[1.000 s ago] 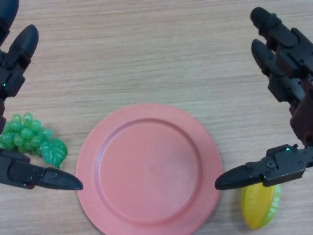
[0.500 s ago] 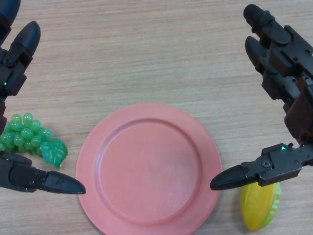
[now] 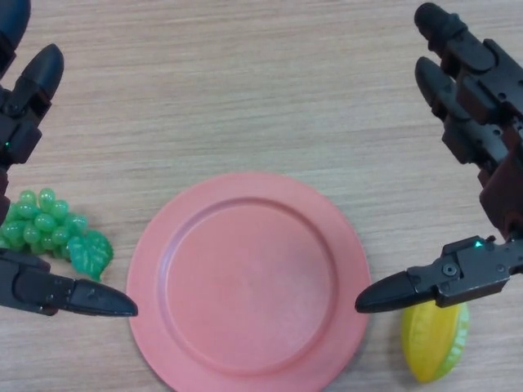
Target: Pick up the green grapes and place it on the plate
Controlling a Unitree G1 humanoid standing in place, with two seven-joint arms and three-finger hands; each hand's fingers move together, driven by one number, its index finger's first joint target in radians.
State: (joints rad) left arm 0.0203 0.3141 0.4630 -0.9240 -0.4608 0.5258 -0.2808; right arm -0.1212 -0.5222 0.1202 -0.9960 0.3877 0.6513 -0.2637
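Note:
A bunch of green grapes (image 3: 51, 229) with a green leaf lies on the wooden table at the left edge, just left of the pink plate (image 3: 248, 281). The plate is bare. My left hand (image 3: 20, 122) is open high above the table, not touching the grapes. My right hand (image 3: 478, 122) is open at the right, holding nothing, with its thumb (image 3: 417, 287) pointing at the plate's right rim.
A yellow starfruit (image 3: 435, 343) lies on the table at the lower right, partly under my right thumb. The wooden table (image 3: 245, 90) stretches beyond the plate.
Both hands shifted slightly and came back: the right hand moved a little left then right again, and the left thumb did the reverse. The grapes, plate and starfruit have not moved.

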